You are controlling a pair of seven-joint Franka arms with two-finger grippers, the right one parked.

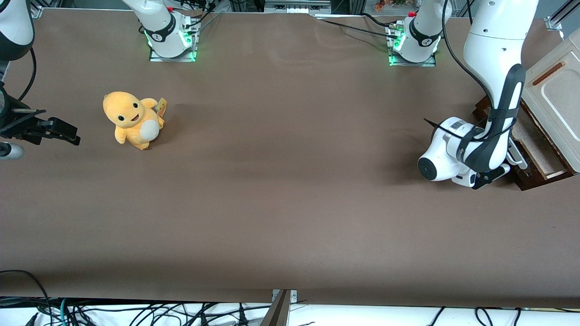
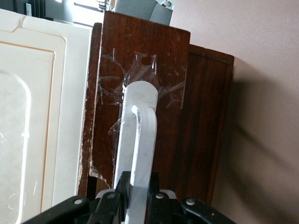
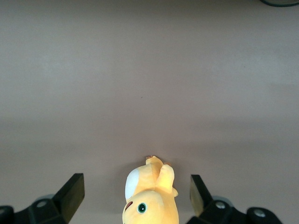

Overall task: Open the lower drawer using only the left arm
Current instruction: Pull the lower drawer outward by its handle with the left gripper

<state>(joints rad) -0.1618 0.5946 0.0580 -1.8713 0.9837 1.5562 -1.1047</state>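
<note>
So the left arm [image 1: 491, 86] is bent down low right in front of the cabinet [image 1: 555, 90], at the working arm's end of the surface [image 1: 290, 190]. Its pincer [image 2: 136, 189] is clamped tight around the white bar handle [image 2: 139, 140], fingers pinching it from both sides. The lower drawer [image 1: 537, 151] is pulled partway out of the cabinet, pale inside showing. A yellow plush toy [image 1: 132, 118] sits well away from the cabinet, toward the parked arm's end.

Probably a robotics lab: bench-bolted arm bases [image 1: 171, 34], loose cables [image 1: 136, 312].
</note>
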